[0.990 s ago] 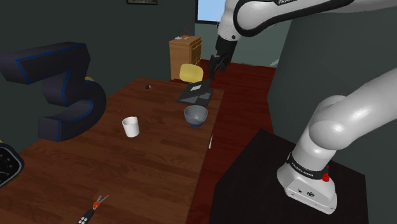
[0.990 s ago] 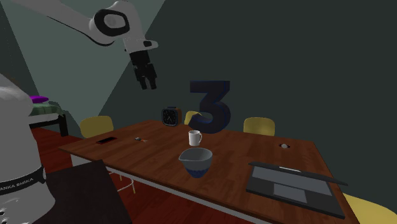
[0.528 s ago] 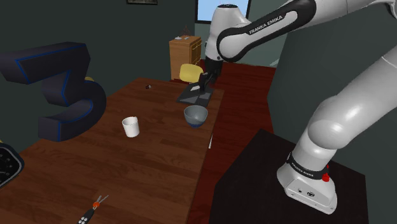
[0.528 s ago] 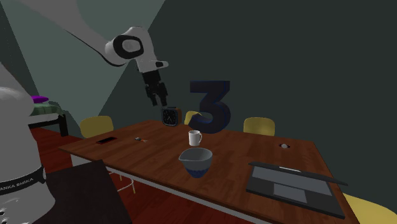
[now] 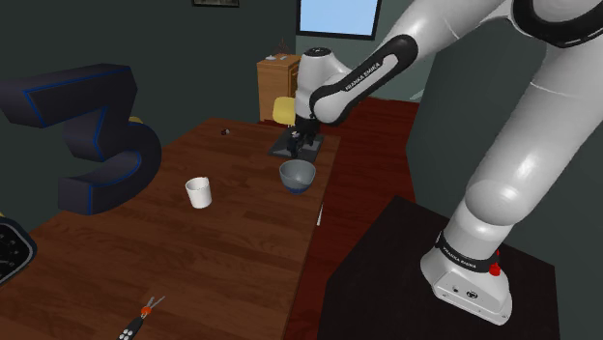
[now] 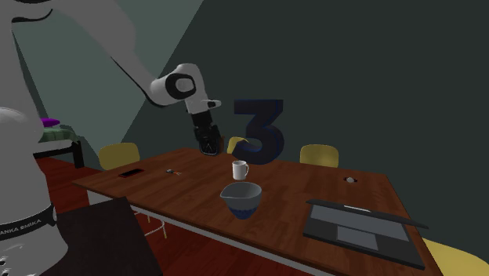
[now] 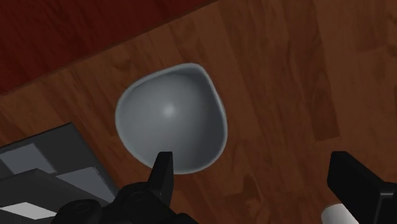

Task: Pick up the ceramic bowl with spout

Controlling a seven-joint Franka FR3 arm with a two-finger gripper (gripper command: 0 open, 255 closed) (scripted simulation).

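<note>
The room is dim, its walls dark. A window glows bright at the shoulder view's top. The white arm looks palest; the bowl carries one soft highlight inside.

The bowl is grey-blue, pale grey inside and darker blue at its base. The bench shows reddish-brown wood grain. The mug is white, the big figure three dark navy with bright blue edges, the gripper black, the chair yellow.
</note>
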